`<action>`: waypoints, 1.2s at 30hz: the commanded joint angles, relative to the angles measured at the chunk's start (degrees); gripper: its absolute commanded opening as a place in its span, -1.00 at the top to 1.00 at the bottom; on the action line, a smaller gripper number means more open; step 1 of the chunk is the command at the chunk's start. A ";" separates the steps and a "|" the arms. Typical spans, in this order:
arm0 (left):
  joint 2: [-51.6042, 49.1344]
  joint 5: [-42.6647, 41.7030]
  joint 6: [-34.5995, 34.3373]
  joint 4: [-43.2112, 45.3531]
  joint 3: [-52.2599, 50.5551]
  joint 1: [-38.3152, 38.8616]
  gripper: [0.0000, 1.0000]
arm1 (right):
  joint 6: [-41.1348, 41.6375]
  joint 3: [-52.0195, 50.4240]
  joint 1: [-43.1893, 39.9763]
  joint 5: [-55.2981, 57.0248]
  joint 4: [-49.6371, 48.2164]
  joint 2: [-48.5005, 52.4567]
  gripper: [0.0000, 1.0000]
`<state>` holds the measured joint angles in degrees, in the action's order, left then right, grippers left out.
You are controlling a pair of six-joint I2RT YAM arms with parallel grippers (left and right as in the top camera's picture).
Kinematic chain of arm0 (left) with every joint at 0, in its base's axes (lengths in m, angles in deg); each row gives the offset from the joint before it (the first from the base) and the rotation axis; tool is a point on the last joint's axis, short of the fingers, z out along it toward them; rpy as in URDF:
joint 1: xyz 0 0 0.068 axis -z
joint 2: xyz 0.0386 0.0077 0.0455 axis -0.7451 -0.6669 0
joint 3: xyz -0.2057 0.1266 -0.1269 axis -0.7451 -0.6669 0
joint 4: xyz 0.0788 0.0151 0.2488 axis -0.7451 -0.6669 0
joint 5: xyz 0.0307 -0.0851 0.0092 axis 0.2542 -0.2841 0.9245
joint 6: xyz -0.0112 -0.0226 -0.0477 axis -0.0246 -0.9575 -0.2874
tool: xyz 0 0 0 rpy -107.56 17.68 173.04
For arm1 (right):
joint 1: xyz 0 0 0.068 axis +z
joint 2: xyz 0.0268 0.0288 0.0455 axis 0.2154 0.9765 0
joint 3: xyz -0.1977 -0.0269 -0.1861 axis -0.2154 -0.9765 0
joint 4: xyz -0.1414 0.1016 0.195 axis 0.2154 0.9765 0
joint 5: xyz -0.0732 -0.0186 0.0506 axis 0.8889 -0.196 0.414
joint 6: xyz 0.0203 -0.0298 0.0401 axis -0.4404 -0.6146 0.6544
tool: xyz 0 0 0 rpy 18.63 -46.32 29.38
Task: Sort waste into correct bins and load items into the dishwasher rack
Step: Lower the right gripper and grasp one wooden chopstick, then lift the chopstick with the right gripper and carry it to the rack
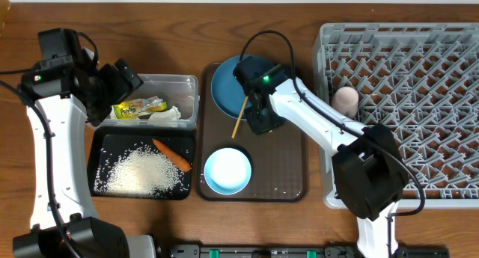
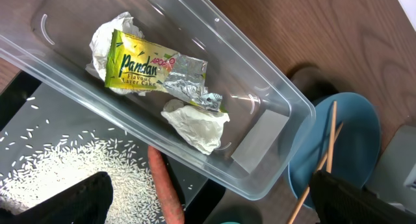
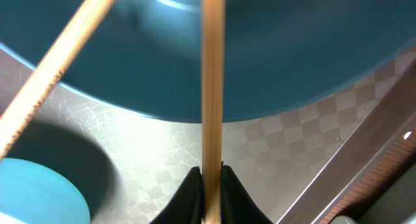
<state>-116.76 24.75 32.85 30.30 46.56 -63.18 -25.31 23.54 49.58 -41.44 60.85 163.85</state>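
From overhead, we are seeing the waste already sorted at the left edge of the desk. The snack wrapper (image 1: 138, 107) and tissue (image 1: 169, 114) are lying in the clear box (image 1: 188, 84). The rice (image 1: 138, 172) and carrot (image 1: 172, 155) are sitting in the black tray (image 1: 96, 149), nearer the front edge. Loading is barely begun: only the pink cup (image 1: 345, 101) is resting in the dishwasher rack (image 1: 419, 56) along the right edge. The dark-blue plate (image 1: 228, 86) and pale-blue bowl (image 1: 227, 170) are waiting on the brown serving tray (image 1: 288, 164) at mid-desk. We are not finding the light-blue cup. One of the chopsticks (image 1: 239, 117) is running from the plate toward the front edge, leaning slightly left, beside the right gripper (image 1: 262, 122).

In the left wrist view, the left gripper (image 2: 211, 188) is hanging wide and empty over the box, both sticks crossing the plate's rim.

In the right wrist view, the right gripper (image 3: 209, 185) is pinching the held chopstick (image 3: 212, 87), whose long axis is pointing straight away from the claw across the plate. The second chopstick (image 3: 58, 68) is slanting off to one side.
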 commanded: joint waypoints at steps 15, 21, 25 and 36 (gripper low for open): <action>0.11 0.55 0.79 -0.17 -0.02 -0.24 -0.96 | -0.09 2.05 -0.46 -0.66 3.17 -6.62 0.98; 0.11 0.55 0.79 -0.17 -0.02 -0.24 -0.96 | -1.55 2.05 -4.33 0.59 6.54 -16.63 0.98; 0.11 0.55 0.79 -0.17 -0.02 -0.24 -0.96 | -8.41 2.05 -10.40 1.09 10.16 -22.45 0.98; 0.11 0.55 0.79 -0.17 -0.02 -0.24 -0.96 | -14.21 0.87 -29.03 12.00 16.76 -24.87 0.98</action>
<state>-116.76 24.77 32.85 30.30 46.56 -63.18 -36.56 25.11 23.94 -32.22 77.54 138.52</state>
